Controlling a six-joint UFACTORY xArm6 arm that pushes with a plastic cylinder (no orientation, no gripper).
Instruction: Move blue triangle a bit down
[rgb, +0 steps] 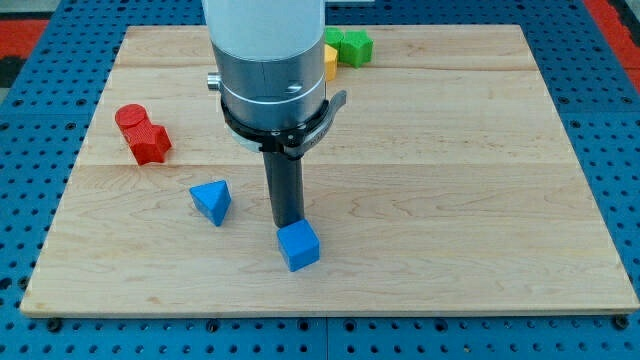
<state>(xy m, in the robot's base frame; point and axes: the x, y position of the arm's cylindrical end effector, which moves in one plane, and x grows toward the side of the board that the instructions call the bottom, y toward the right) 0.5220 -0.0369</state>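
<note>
Blue triangle lies on the wooden tabletop, left of centre toward the view's bottom. My tip stands at its 3 o'clock, near but apart from it, and touches or nearly touches the top of a blue cube at the tip's 6 o'clock. No pincer is fitted, only the rod. A red block sits at the triangle's 10 o'clock. Green and yellow blocks rest near the view's top, partly hidden by the arm.

Wooden board carries blue triangle left of my tip, blue cube just below it, red blocks far left, green block and yellow block above
</note>
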